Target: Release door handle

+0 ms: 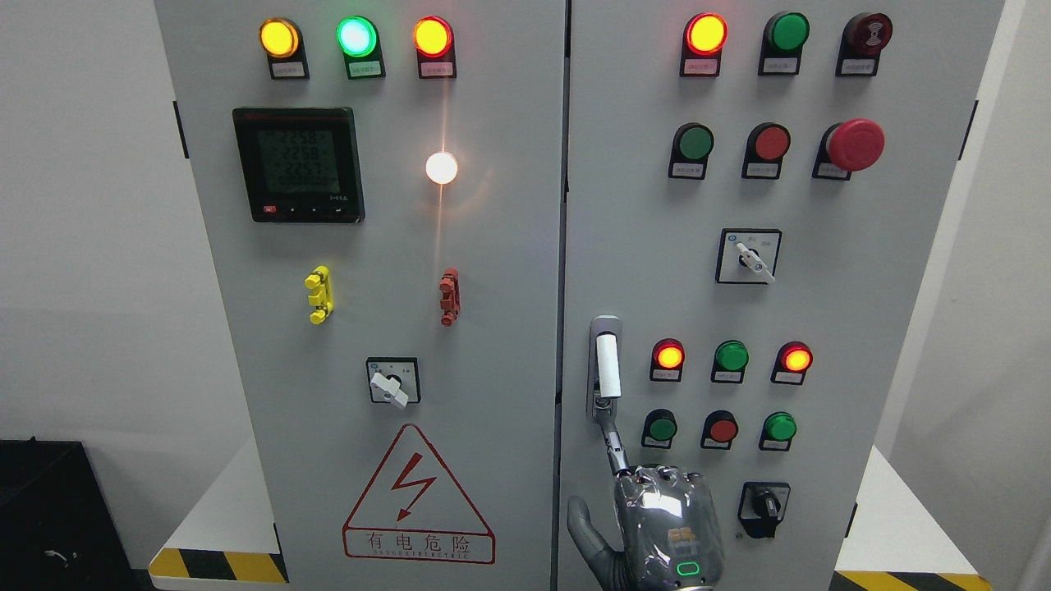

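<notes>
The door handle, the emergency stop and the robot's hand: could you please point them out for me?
door handle (608, 365), head view, on its white grip.
emergency stop (855, 144), head view, on the red mushroom cap.
hand (667, 525), head view, on its silver back.

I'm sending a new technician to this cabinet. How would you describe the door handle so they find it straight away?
Look at the right door of the grey two-door cabinet, along its inner edge beside the centre seam. About two-thirds of the way down sits the door handle: an upright white bar on a metal plate, left of the small lamps. It is the only long white piece there; everything nearby is round.
</notes>
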Robot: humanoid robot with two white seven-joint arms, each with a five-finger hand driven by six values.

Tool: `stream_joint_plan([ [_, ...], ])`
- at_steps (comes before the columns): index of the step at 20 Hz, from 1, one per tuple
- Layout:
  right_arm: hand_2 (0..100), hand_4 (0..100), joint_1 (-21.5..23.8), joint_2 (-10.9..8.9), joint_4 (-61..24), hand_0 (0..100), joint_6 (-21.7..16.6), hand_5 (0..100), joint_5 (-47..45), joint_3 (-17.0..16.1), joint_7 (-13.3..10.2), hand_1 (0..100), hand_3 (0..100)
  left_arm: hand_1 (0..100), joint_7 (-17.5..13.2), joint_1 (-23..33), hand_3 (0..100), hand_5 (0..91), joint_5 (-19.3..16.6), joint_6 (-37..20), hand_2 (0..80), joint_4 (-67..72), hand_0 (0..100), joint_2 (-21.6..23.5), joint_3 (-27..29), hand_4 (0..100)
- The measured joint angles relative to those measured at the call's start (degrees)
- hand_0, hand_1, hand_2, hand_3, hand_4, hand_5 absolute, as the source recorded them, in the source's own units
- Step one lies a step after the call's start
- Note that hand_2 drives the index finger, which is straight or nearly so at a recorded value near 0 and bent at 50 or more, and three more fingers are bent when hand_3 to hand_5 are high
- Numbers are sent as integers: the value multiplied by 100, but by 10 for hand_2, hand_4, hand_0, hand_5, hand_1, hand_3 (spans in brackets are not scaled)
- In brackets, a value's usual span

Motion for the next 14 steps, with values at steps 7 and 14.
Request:
stream_joint_plan([
  [7, 146, 966, 1, 0, 10, 532, 0, 977, -5, -4, -26, 273, 1000, 556, 0, 0, 0, 0, 0, 0, 0, 0, 120, 0, 0, 0],
  [14, 147, 962, 1, 0, 12, 531, 0, 972, -8, -4, -33, 274, 1000, 556, 0, 0, 0, 0, 0, 0, 0, 1, 120, 0, 0, 0],
])
